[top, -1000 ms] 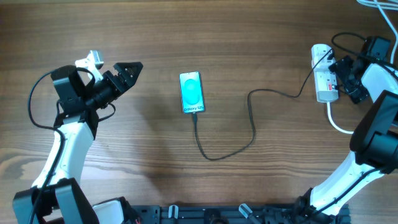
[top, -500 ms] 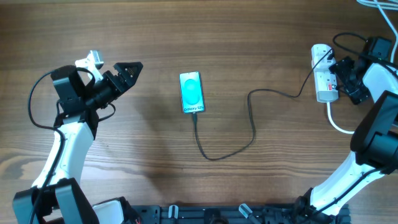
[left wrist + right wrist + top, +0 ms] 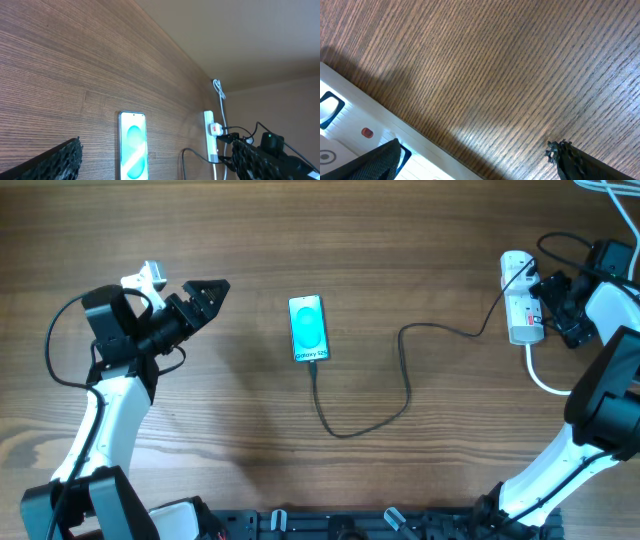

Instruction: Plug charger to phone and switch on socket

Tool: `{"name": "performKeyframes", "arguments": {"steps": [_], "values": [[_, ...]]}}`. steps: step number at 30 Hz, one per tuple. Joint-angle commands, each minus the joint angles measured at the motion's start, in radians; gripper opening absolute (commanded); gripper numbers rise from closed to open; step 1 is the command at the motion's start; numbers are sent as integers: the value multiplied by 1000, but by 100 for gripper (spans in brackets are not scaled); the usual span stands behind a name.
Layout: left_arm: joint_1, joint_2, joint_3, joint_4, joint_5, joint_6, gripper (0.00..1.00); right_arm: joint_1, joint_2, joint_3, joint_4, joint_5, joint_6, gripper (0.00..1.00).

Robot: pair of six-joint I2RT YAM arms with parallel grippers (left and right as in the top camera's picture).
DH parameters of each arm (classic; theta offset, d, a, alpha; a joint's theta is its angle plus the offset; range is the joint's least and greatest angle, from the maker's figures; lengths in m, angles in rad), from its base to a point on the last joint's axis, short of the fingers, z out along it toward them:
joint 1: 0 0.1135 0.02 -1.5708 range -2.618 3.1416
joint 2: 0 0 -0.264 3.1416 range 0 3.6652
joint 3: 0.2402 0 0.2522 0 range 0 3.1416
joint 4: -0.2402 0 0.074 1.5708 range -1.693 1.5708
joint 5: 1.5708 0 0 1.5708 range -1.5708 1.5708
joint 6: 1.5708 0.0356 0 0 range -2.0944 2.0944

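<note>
Two grippers, jaws apart, we are logging: right gripper (image 3: 548, 290) hovering at the white power-strip socket (image 3: 520, 320), likely for switching it on; left gripper (image 3: 207, 293) standing clear of the central cyan-screened rectangular phone (image 3: 308, 328), thin black charger cable (image 3: 405, 385) meeting its lower end.

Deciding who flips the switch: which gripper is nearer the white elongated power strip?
Right. The right gripper is beside the white elongated power strip; the left gripper hangs far off, beyond the small cyan-screened phone.

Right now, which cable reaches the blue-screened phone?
The thin black cable, looping from the white power strip to the cyan-screened phone; the thick white cable only curves off the strip's near end.
</note>
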Motion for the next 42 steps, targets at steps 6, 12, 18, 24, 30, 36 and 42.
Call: {"name": "performKeyframes", "arguments": {"steps": [6,12,18,24,30,36,42], "values": [[1,-24,18,1,-2,16,100,21,31,-18,-51,-94,-33,100],[1,-24,18,1,-2,16,100,21,31,-18,-58,-95,-32,100],[1,-24,18,1,-2,16,100,21,31,-18,-65,-99,-32,100],[1,-24,18,1,-2,16,100,21,31,-18,-71,-114,-33,100],[1,-24,18,1,-2,16,100,21,31,-18,-75,-113,-33,100],[1,-24,18,1,-2,16,100,23,31,-18,-76,-113,-33,100],[1,-24,18,1,-2,17,100,33,31,-18,-70,-113,-59,100]]}}
